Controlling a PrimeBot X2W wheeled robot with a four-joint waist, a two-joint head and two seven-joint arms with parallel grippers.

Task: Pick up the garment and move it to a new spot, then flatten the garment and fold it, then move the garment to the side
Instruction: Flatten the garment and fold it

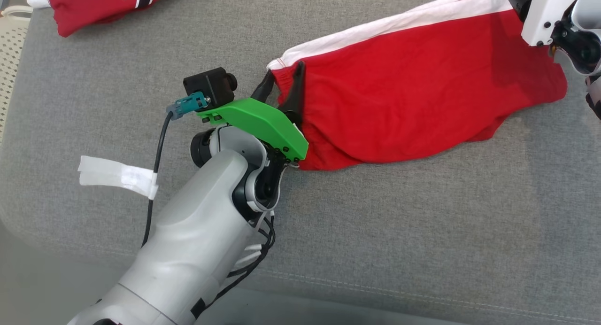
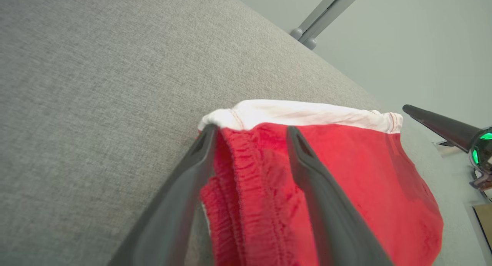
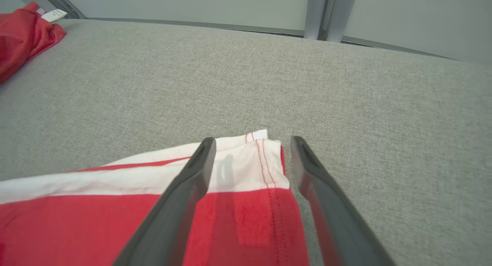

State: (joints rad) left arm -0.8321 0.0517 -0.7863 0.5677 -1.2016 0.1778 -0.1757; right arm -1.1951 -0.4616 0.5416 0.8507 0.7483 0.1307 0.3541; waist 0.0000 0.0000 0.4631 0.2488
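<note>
The garment (image 1: 413,95) is a pair of red shorts with a white side stripe. It lies stretched out on the grey cushion (image 1: 375,231), waistband to the left and leg hem to the upper right. My left gripper (image 2: 251,129) is open, one finger on each side of the gathered red waistband (image 2: 250,173), with the cloth loose between them. In the head view the left gripper (image 1: 281,83) sits at the garment's left end. My right gripper (image 3: 250,141) is open over the white hem corner (image 3: 265,158), which rests flat on the cushion.
A second red garment (image 1: 103,3) with white and black lettering lies at the far left corner. A pale perforated basket (image 1: 11,38) stands off the left edge. White tape (image 1: 117,174) hangs on my left arm's cable. Grey posts (image 3: 323,14) rise behind the cushion.
</note>
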